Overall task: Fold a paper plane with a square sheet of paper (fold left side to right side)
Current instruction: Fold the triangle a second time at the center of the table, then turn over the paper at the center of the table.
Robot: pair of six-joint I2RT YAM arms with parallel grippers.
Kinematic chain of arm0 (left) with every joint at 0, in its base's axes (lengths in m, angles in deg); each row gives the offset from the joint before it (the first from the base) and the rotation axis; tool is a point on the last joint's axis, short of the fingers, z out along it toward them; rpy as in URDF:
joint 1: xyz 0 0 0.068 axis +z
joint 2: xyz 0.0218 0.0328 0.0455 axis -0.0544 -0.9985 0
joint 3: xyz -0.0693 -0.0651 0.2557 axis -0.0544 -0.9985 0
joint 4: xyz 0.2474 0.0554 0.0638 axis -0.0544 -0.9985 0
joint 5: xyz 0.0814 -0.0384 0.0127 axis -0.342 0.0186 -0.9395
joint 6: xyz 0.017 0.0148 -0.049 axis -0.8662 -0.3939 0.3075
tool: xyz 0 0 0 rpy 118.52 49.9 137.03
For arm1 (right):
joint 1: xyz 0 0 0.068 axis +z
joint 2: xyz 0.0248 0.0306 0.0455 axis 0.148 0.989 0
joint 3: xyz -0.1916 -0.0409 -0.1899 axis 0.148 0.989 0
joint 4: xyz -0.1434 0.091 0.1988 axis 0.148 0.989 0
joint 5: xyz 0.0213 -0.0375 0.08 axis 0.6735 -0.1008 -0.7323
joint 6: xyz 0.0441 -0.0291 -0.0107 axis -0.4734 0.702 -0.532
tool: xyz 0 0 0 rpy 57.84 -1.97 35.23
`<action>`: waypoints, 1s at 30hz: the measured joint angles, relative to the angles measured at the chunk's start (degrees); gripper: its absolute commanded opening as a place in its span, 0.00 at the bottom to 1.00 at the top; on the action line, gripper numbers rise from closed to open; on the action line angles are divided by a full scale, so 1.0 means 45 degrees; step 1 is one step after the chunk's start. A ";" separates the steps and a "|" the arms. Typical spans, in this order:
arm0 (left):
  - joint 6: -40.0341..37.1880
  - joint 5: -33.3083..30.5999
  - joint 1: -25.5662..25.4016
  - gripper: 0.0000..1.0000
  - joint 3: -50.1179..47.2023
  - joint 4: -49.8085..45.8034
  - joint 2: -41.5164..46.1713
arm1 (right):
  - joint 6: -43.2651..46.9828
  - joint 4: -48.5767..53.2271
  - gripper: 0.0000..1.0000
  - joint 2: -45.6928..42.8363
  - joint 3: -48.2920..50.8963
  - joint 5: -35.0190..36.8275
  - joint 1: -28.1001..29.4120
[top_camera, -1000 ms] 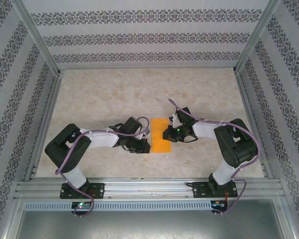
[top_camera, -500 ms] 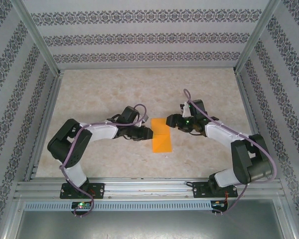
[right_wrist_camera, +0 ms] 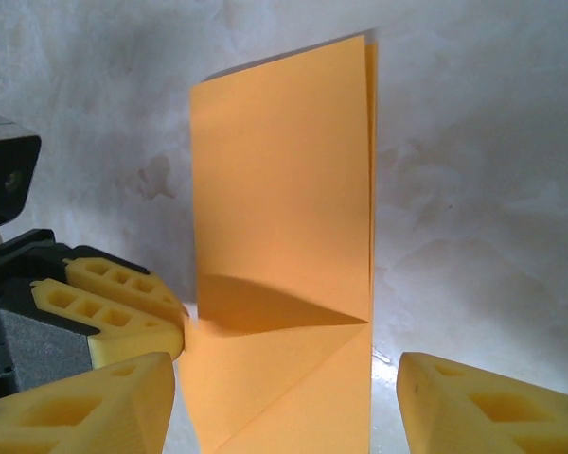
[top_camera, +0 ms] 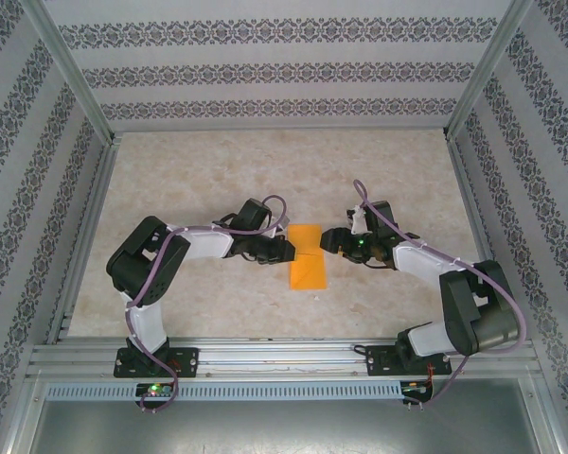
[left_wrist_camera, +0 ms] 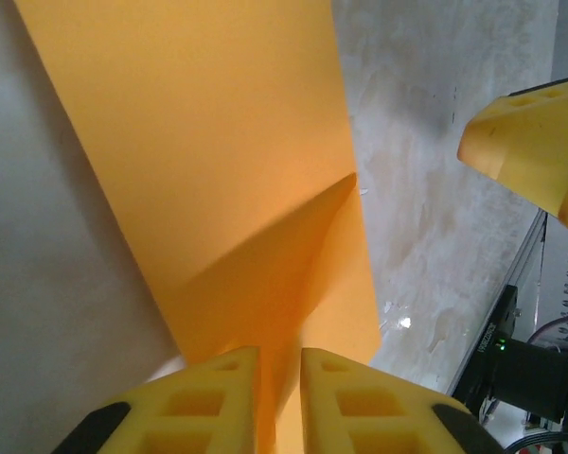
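The square sheet of paper lies folded into a narrow orange rectangle on the marble table, near the middle. In the left wrist view the sheet rises from the table between my yellow fingers. My left gripper is slightly open around its left edge, lifting a flap along a diagonal crease. The right wrist view shows the sheet with the left gripper's fingers slightly open at that edge. My right gripper hovers open at the right edge, one finger on each side of the strip. A paper plane is out of view.
Patterned walls enclose the table on three sides. An aluminium rail with both arm bases runs along the near edge. Bare tabletop stretches behind the paper.
My left gripper has moved up along the paper's left edge and opened slightly there. My right gripper has let go of the paper, opened and drawn back to its right edge.
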 measured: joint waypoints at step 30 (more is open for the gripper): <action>0.0189 -0.0792 0.0000 0.03 -0.1248 0.0991 0.0787 | -0.0986 -0.1938 0.54 0.0797 0.0767 -0.1447 0.0389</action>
